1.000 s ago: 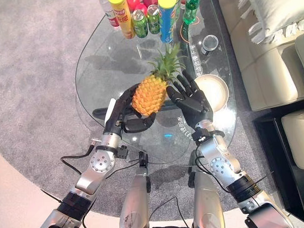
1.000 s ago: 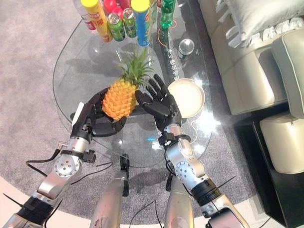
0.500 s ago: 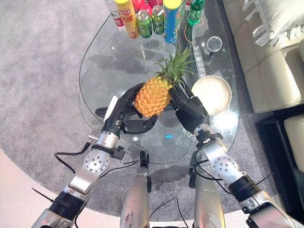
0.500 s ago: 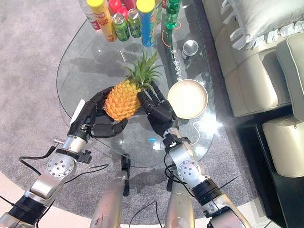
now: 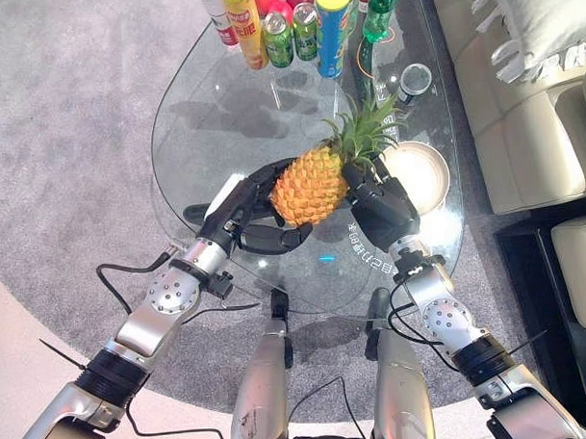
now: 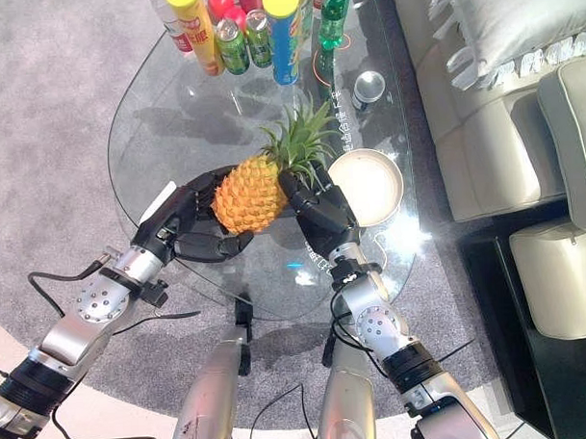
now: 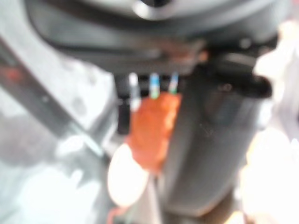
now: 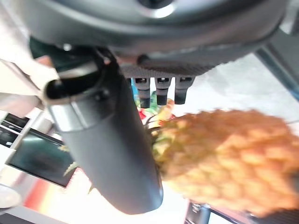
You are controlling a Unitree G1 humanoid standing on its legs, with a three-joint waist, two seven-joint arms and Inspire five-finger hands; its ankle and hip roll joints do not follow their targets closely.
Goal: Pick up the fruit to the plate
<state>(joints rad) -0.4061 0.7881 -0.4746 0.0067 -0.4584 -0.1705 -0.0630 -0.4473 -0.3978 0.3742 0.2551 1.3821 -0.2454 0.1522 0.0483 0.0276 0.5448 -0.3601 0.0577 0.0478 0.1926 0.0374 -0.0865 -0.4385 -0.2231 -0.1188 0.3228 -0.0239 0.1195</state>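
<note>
An oval glass table [image 5: 202,107] stood on grey carpet [image 5: 69,141] beside a cream sofa [image 5: 529,96]. One pineapple [image 5: 311,185] hung mid-frame, left robot hand curled around it and right robot hand open near its crown, beside one white plate [image 5: 421,172].

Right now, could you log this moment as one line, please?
pineapple: held in the left hand | left hand | right hand | plate: empty

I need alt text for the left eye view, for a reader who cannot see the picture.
One of two robot hands holds a pineapple above a glass table: the left robot hand cups its base side, the right robot hand is open near its leafy crown. A pale plate lies just beyond the crown; bottles and cans stand at the far edge.
</note>
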